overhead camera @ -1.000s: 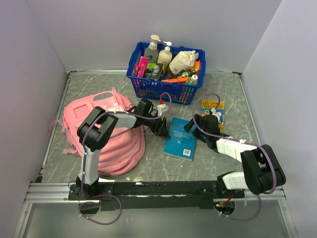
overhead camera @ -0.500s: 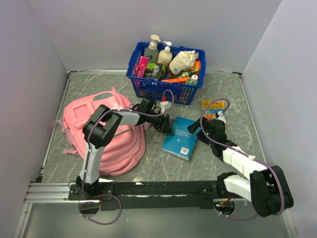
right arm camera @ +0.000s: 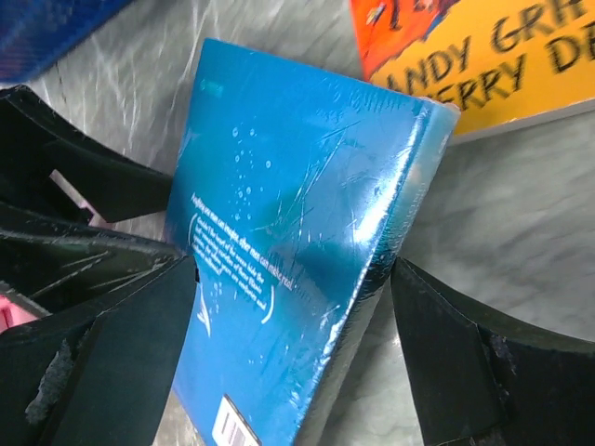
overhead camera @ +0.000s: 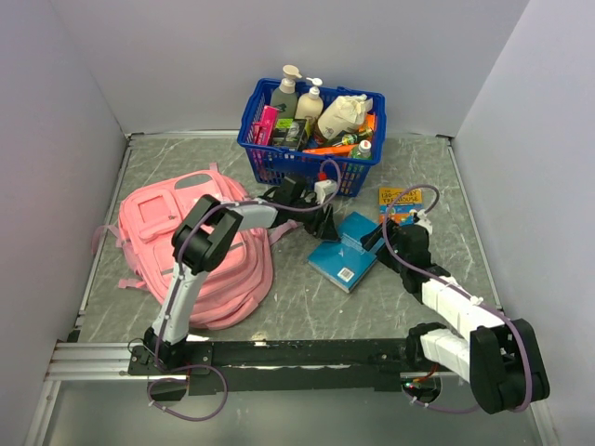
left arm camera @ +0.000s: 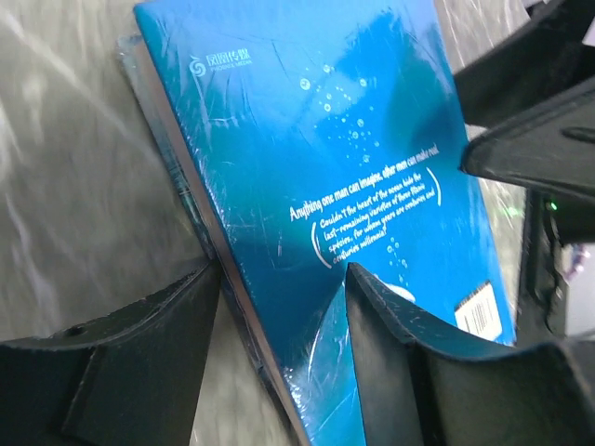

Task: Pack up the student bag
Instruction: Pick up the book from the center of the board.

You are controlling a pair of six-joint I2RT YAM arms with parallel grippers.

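student bag point(overhead camera: 186, 243): pink, lying flat on the left part of the tabletop point(overhead camera: 307, 311), front pockets facing up. the left arm reaches out across its upper right corner. nothing seen going into it; its openings cannot be made out from above.

blue book point(overhead camera: 346, 258): glossy wrap, white lettering, barcode near 1 corner. it sits mid-tabletop to the right of the bag, not touching it, turned at an angle, with an end effector on each side.

left end effector point(overhead camera: 327, 226): at the book's upper left edge. in the wrist view its 2 fingers point(left arm camera: 139, 358) stand apart and point down at the cover, 1 outside the long edge and 1 over the cover, so the edge runs between them. they grip nothing.

right end effector point(overhead camera: 379, 243): at the book's right side. its fingers point(right arm camera: 121, 358) are spread wide and straddle the book's right edge, 1 over the cover and 1 outside it, the spine next to the right-hand finger. cannot tell whether they press on the book or only flank its edge.

yellow book point(overhead camera: 400, 198): flat on the tabletop just beyond the blue book's far corner.

blue basket point(overhead camera: 279, 165): at the back, centre, holding bottles point(overhead camera: 297, 93) and small packs.
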